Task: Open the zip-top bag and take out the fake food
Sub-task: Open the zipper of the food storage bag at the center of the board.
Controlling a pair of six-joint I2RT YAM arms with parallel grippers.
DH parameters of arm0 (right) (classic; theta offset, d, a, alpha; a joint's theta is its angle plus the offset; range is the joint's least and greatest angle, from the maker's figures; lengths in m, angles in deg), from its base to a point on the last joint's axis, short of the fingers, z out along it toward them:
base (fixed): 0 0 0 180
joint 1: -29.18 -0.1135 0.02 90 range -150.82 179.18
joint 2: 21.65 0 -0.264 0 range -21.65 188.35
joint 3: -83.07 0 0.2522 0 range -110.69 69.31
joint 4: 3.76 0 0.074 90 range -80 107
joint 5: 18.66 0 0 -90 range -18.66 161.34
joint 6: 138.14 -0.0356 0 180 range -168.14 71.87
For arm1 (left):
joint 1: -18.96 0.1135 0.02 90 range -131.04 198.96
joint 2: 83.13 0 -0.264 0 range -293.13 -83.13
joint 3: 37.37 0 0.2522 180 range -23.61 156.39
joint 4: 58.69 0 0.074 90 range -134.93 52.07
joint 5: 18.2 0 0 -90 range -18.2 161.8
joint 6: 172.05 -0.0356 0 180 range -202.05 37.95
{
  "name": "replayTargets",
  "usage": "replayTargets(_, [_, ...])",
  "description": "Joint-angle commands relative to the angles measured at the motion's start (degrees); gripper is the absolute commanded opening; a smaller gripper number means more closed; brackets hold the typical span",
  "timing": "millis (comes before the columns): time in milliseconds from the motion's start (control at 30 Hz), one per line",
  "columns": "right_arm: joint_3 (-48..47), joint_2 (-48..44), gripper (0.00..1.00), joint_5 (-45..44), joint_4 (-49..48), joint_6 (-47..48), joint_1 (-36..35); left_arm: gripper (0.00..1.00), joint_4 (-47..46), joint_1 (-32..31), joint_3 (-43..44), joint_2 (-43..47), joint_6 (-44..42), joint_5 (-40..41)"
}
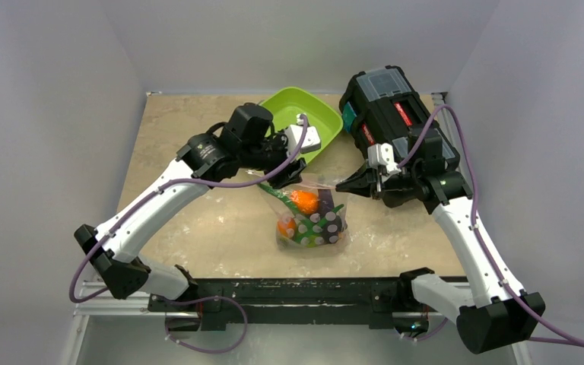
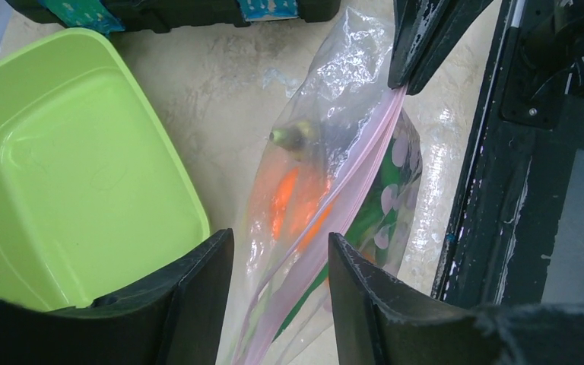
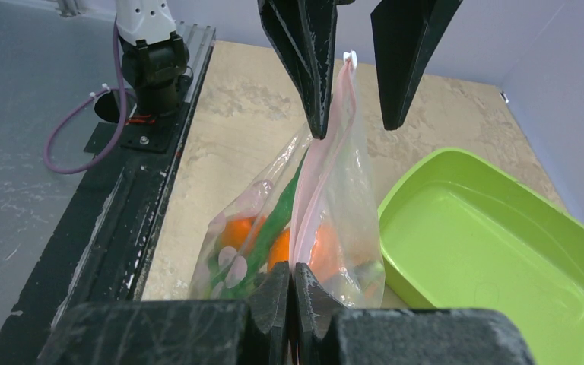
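- A green tray is set toward the far edge of the table.
- The zip-top bag is found just on the near side of the tray, close to its rim. It is held up by its mouth edge.
- The fake food is seen inside the bag: orange pieces, something green, and a dark piece with pale spots.
- The pink zip strip is stretched in a line between the two grippers, beside the tray.
- The right gripper is pinched tight on one end of the strip, on the side away from the tray.
- The left gripper is placed at the other end, nearer the tray. Its fingers are apart with the strip between them, and the strip is not clamped.
- A black case is set just to the right of the tray.
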Motion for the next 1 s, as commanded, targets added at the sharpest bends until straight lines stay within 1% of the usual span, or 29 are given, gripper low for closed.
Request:
replayTargets(0, [0.2,-0.8,0.0,2.2,0.2,0.5,-0.3,0.47,-1.9,-1.3,1.0,-0.4,-4.2,0.7])
replayTargets(333, [0.2,-0.8,0.0,2.3,0.2,0.5,-0.3,0.43,-2.0,-2.1,-0.4,-2.7,-8.6,2.4])
replayTargets(500, [0.2,-0.7,0.0,2.3,0.2,0.5,-0.4,0.43,-1.9,-2.3,-0.2,-4.2,-10.1,3.2])
replayTargets(567, [0.2,-0.7,0.0,2.3,0.2,0.5,-0.4,0.4,-1.8,-2.3,0.1,-5.1,-10.4,3.5])
replayTargets(600, [0.3,-0.7,0.0,2.3,0.2,0.5,-0.4,0.35,-1.5,-2.3,0.4,-5.5,-10.7,3.5])
replayTargets(633, [0.2,-0.7,0.0,2.2,0.2,0.5,-0.4,0.27,-1.1,-2.3,0.9,-6.0,-10.8,3.5])
replayTargets(667, [0.1,-0.7,0.0,2.2,0.2,0.5,-0.4,0.12,-0.6,-2.4,1.3,-6.5,-10.9,3.6])
replayTargets(700, [0.1,-0.7,0.0,2.1,0.2,0.5,-0.4,0.01,0.1,-2.4,1.7,-6.7,-10.9,3.7])
replayTargets(833, [-0.1,-1.0,0.0,0.4,-0.2,-0.6,-0.3,0.0,1.7,-2.0,1.3,-5.2,-8.1,5.0])
replayTargets(867, [0.0,-1.3,0.06,-0.4,-1.0,-1.8,-0.3,0.0,1.6,-1.6,0.6,-4.0,-6.6,5.3])
replayTargets(900, [0.3,-1.5,0.14,-0.9,-2.0,-3.2,-0.3,0.0,1.3,-1.0,-0.3,-2.8,-4.7,5.2])
replayTargets(933, [0.4,-1.9,0.28,-1.2,-3.0,-4.3,-0.3,0.0,0.8,-0.3,-1.0,-1.2,-2.8,4.8])
replayTargets(967, [0.6,-2.0,0.44,-1.1,-3.8,-5.4,-0.2,0.0,0.5,0.4,-1.7,0.4,-0.6,4.4])
